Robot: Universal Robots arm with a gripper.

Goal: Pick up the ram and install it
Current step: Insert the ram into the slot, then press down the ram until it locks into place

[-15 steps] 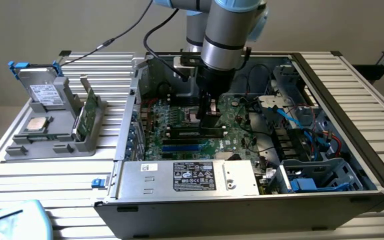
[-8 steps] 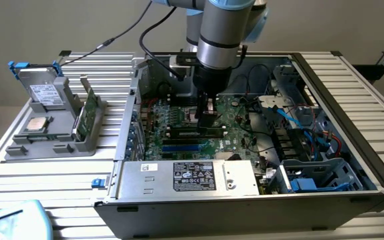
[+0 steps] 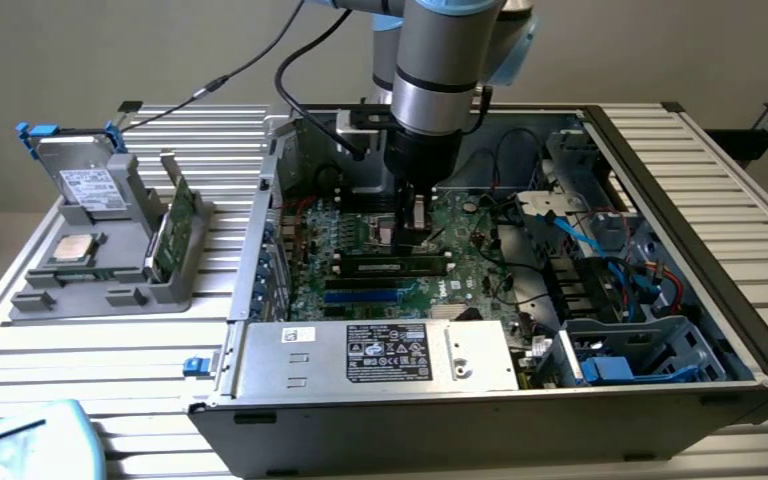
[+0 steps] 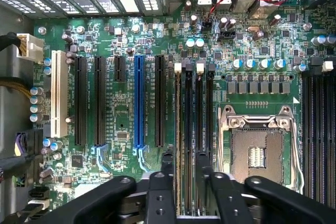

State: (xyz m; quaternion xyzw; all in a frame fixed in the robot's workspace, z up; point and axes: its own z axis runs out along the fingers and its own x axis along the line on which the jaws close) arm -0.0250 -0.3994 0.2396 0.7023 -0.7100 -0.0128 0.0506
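Exterior view: hovered low inside open case [image 3: 491, 430], just above ram [image 3: 387, 266] sitting along a motherboard [image 3: 347, 238] slot. Wrist view: had jaws parted, fingertips [image 4: 168, 165] either side of memory slots [image 4: 188, 108]. Probably needed square alignment, even downward press, both clips latched.

**Robotics lab bench set up for computer assembly**

An industrial robot arm [image 3: 444, 60] reaches into an opened desktop computer case [image 3: 744, 330] with its motherboard [image 4: 121, 108] bare. The case sits on a tabletop [image 3: 104, 360] of slotted aluminium profiles. Beside it, a grey fixture [image 3: 91, 285] racks a hard drive [image 3: 91, 185] and a processor [image 3: 75, 247].
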